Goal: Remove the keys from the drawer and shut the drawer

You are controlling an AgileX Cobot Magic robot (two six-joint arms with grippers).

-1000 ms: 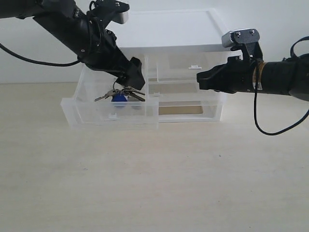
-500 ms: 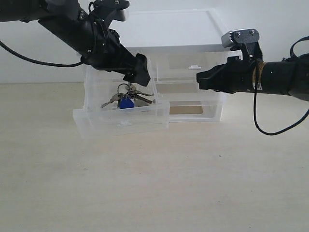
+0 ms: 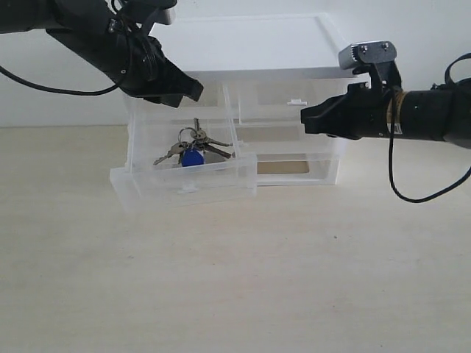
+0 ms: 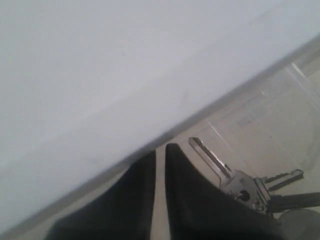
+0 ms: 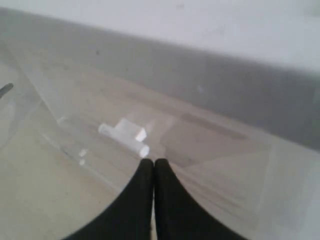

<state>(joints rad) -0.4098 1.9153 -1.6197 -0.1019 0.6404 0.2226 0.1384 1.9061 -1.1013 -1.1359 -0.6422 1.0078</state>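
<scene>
Open tabletop (image 3: 235, 279) fronts pulled-out drawer (image 3: 184, 185) holding keys (image 3: 193, 153); left fingers (image 4: 192, 202), right fingers (image 5: 175, 210) closed

Shiny metal keys (image 3: 193, 148) in clear frosted plastic drawer (image 3: 184, 184); matt wood-look table (image 3: 235, 279).

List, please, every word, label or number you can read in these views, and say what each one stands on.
No text can be read in any view.
Yellowish band on the right arm: possible small print, too small to read.
Blue tag of the keys: no lettering shows.
Drawer: no label visible.
</scene>
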